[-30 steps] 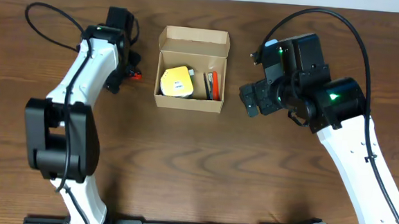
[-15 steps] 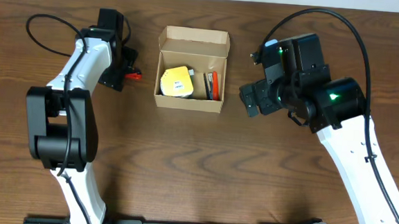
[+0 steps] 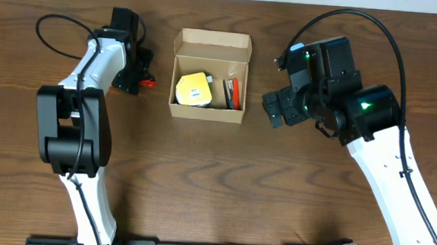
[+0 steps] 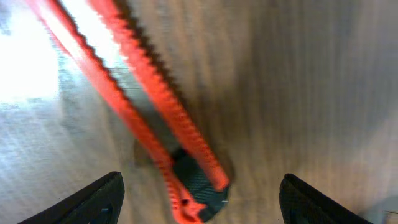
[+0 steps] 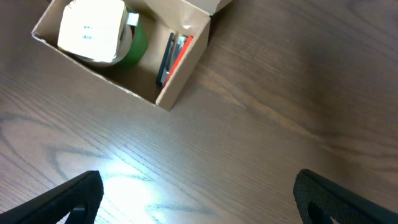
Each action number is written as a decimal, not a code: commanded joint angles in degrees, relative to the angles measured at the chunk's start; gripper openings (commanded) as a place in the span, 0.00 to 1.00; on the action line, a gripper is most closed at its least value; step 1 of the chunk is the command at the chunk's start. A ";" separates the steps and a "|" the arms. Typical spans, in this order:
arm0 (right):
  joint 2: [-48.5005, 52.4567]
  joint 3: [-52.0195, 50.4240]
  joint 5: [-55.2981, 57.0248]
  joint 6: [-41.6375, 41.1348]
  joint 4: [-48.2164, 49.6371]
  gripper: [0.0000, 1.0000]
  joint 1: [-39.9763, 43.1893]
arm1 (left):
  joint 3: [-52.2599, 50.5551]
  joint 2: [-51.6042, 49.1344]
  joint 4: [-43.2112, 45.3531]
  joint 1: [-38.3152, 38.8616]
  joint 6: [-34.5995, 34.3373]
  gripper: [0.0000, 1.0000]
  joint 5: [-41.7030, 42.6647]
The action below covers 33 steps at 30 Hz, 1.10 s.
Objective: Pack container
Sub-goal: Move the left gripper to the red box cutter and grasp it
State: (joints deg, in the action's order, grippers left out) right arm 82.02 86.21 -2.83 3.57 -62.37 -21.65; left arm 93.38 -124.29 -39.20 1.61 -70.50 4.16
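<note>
Container (image 3: 206,113) open | left claw (image 4: 200,198) down, spread over cutter (image 4: 171,106) | right claw (image 5: 202,199) spread

The red cutter (image 4: 146,118) is blurred, its far end cut off at top-left.

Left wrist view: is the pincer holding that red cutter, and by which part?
Nothing is held. The left pincer is open, spread wide to either side of the red cutter, which lies untouched on the table.
</note>
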 commanded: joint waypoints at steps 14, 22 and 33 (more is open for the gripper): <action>0.11 -0.13 -0.02 0.59 -0.11 0.99 0.35 | 2.05 -3.13 -4.39 -1.46 -0.61 0.72 0.04; 0.11 -0.13 -0.02 0.57 -0.11 0.99 0.35 | 2.05 -4.74 -5.33 -1.75 -0.42 0.54 1.40; 0.11 -0.13 -0.02 0.57 -0.11 0.99 0.35 | 2.05 -5.31 -6.03 -1.75 2.54 0.41 1.25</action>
State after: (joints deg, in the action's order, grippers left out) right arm 82.02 86.19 -2.83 3.57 -62.37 -21.65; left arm 94.94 -127.20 -44.93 0.10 -69.41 5.43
